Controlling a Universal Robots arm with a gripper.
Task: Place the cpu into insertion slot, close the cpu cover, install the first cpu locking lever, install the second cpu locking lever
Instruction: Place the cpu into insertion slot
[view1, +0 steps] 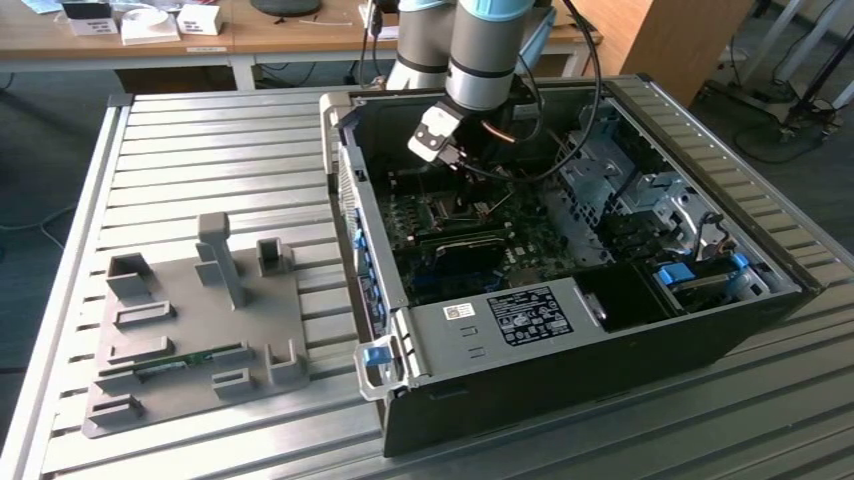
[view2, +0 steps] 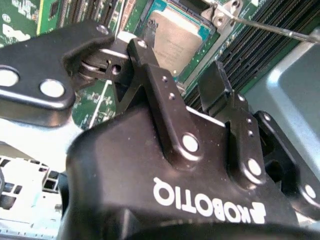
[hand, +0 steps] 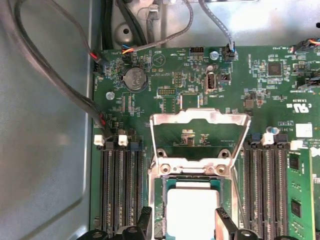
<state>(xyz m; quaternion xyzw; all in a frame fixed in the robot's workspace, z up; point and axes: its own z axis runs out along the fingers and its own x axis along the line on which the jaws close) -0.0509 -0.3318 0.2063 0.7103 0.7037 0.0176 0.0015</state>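
The cpu (hand: 192, 207) lies flat in the socket, its silvery top (view2: 177, 35) facing up. The cpu cover (hand: 200, 137) is swung back from the socket on its hinge, and green board shows through its window. My gripper (hand: 184, 224) hovers just above the chip, open, with one black fingertip (hand: 144, 220) at each side of it. In the second wrist view the gripper (view2: 182, 75) hangs short of the chip with a gap between the fingers (view2: 150, 65). A thin locking lever rod (view2: 270, 27) stands free beside the socket. In the exterior view the gripper (view1: 461, 160) reaches down into the open computer case (view1: 561, 330).
Black memory slots (hand: 120, 190) flank the socket on both sides, and a green memory module (hand: 300, 195) stands in one. Cables (hand: 75, 90) run along the case wall. A grey fixture plate (view1: 187, 330) lies on the slatted table at the exterior view's left.
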